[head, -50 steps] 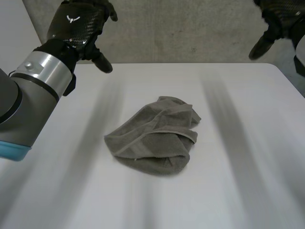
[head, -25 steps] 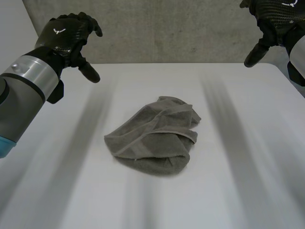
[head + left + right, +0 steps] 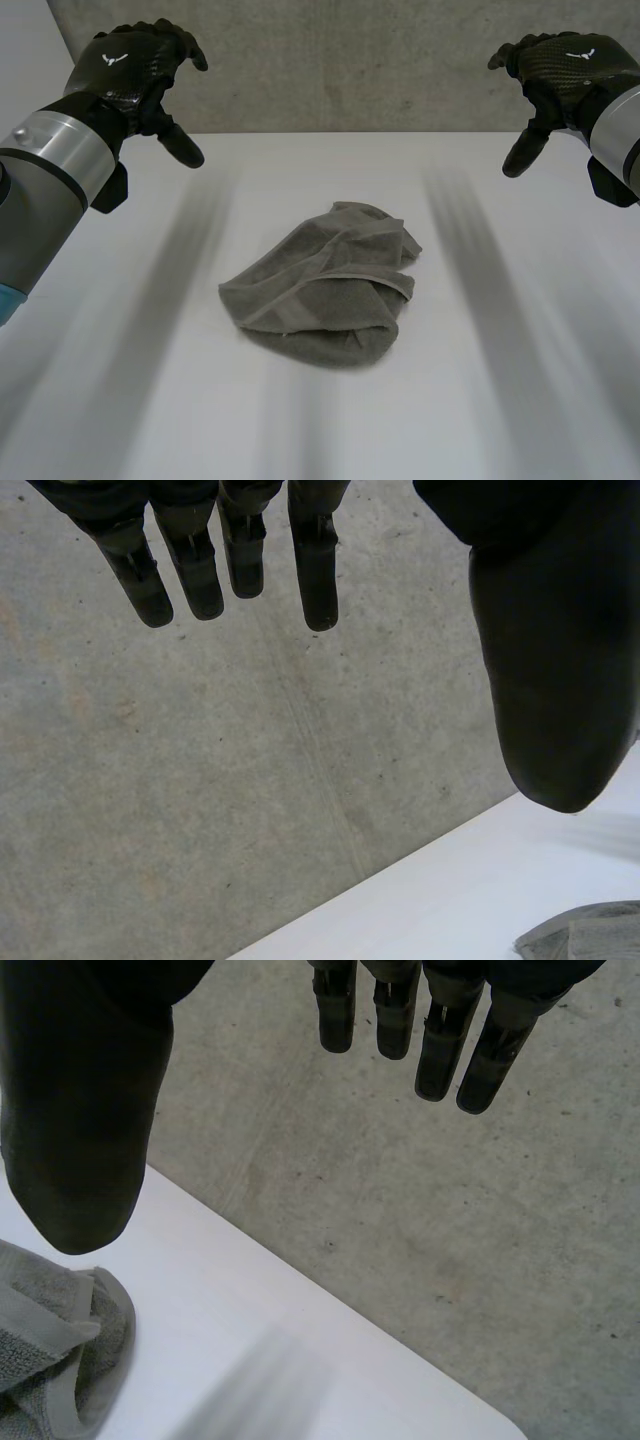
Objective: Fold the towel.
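The towel (image 3: 325, 290) lies crumpled on the counter (image 3: 520, 400), its long axis slanting from near-left to far-right. Beyond it hang the left robot hand (image 3: 130, 70) and the right robot hand (image 3: 555, 70), one off each side, fingers spread and empty. The right seems slightly nearer the towel's far end.

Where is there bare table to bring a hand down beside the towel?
The table is bare on both sides of the towel, out to the side edges, along the near edge, and between towel and far edge. Only the middle is taken, by the crumpled towel. The open left hand and right hand hover near the far corners.
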### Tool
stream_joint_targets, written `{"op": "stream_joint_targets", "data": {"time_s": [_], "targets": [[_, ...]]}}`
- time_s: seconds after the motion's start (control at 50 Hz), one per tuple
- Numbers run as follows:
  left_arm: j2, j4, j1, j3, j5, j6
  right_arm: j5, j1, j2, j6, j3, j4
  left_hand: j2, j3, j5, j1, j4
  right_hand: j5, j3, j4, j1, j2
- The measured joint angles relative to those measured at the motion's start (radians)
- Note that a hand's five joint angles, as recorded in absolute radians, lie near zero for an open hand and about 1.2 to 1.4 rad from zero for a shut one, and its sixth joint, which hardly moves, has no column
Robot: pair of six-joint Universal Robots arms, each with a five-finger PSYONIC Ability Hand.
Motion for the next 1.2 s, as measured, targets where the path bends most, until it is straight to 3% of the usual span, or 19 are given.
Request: {"op": "stream_joint_targets", "data": {"time_s": [0.16, 0.28, 0.34, 0.5, 0.6, 0.64, 0.7, 0.82, 1.0, 1.04, 1.14, 1.2], "targets": [[-0.023, 0.006, 0.000, -0.007, 0.012, 0.007, -0.053, 0.018, 0.001, -0.033, 0.026, 0.025, 0.000, 0.000, 0.000, 0.000, 0.000, 0.000, 0.000, 0.000, 0.000, 0.000], [-0.140, 0.007, -0.001, 0.006, 0.025, 0.022, -0.184, 0.120, 0.056, -0.195, 0.098, 0.117, 0.000, 0.000, 0.000, 0.000, 0.000, 0.000, 0.000, 0.000, 0.000, 0.000], [-0.220, -0.001, -0.002, 0.016, 0.050, 0.046, -0.210, 0.184, 0.095, -0.248, 0.123, 0.123, 0.000, 0.000, 0.000, 0.000, 0.000, 0.000, 0.000, 0.000, 0.000, 0.000], [-0.440, -0.050, -0.005, 0.040, 0.177, 0.225, -0.171, 0.359, 0.271, -0.271, 0.208, -0.101, 0.000, 0.000, 0.000, 0.000, 0.000, 0.021, 0.019, 0.017, 0.026, 0.019], [-0.495, -0.077, -0.008, 0.037, 0.207, 0.325, -0.102, 0.407, 0.363, -0.256, 0.244, -0.293, 0.000, 0.000, 0.000, 0.000, 0.000, 0.391, 0.380, 0.369, 0.384, 0.388], [-0.501, -0.084, -0.009, 0.034, 0.210, 0.349, -0.068, 0.415, 0.389, -0.251, 0.249, -0.359, 0.000, 0.000, 0.000, 0.000, 0.000, 0.797, 0.775, 0.767, 0.812, 0.811], [-0.496, -0.086, -0.010, 0.030, 0.209, 0.359, -0.036, 0.410, 0.386, -0.245, 0.249, -0.394, 0.000, 0.000, 0.000, 0.000, 0.000, 1.078, 1.058, 1.060, 1.087, 1.036], [-0.476, -0.086, -0.012, 0.025, 0.205, 0.356, -0.011, 0.346, 0.286, -0.220, 0.259, -0.389, 0.000, 0.000, 0.000, 0.000, 0.000, 1.086, 1.070, 1.092, 1.091, 1.036], [-0.452, -0.087, -0.018, 0.018, 0.205, 0.350, -0.021, 0.086, 0.123, -0.234, 0.306, -0.218, 0.000, 0.000, 0.000, 0.000, 0.000, 1.086, 1.091, 1.092, 1.091, 1.036], [-0.451, -0.087, -0.019, 0.017, 0.205, 0.350, -0.023, 0.055, 0.118, -0.249, 0.313, -0.192, 0.000, 0.000, 0.000, 0.000, 0.000, 1.072, 1.068, 1.063, 1.070, 1.024], [-0.452, -0.087, -0.035, 0.014, 0.206, 0.351, -0.021, -0.027, 0.123, -0.330, 0.350, -0.106, 0.000, 0.000, 0.000, 0.000, 0.000, 0.255, 0.292, 0.288, 0.298, 0.265], [-0.456, -0.086, -0.050, 0.014, 0.206, 0.351, -0.019, -0.035, 0.128, -0.347, 0.364, -0.095, 0.000, 0.000, 0.000, 0.000, 0.000, -0.001, 0.018, 0.013, 0.040, 0.013]]}}
